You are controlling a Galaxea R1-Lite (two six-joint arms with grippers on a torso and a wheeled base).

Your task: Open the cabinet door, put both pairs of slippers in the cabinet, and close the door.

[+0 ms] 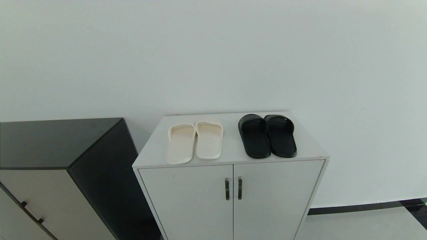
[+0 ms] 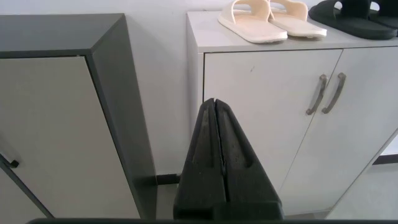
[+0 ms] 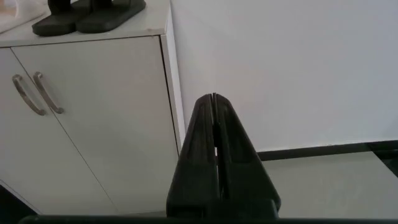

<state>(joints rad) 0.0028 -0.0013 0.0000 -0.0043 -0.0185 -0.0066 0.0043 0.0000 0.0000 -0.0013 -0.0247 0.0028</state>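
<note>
Looking at the white cabinet (image 1: 186, 203) standing against the wall (image 1: 213, 50), both doors shut, two vertical bar handles (image 1: 227, 188) sitting side by side at the centre seam. Seeing both pairs resting on the cabinet top, toes pointing at the wall: cream slippers (image 1: 206, 140) toward the robot's left, black slippers (image 1: 267, 136) toward its right, a bare strip of top between the pairs. Noting a dark cabinet (image 1: 66, 143) with a pale front standing just beside the white one on the left, a narrow gap separating them. Reading the left gripper (image 2: 215, 102) as hanging low, facing the white cabinet's left front edge, jaws pressed together, pinching nothing. Reading the right gripper (image 3: 214, 98) as hanging low, facing the wall just past the cabinet's right front corner, jaws likewise pressed together, gripping nothing, well apart from the handles. Spotting a dark baseboard (image 1: 360, 208) running along the wall above pale floor (image 1: 360, 223).
</note>
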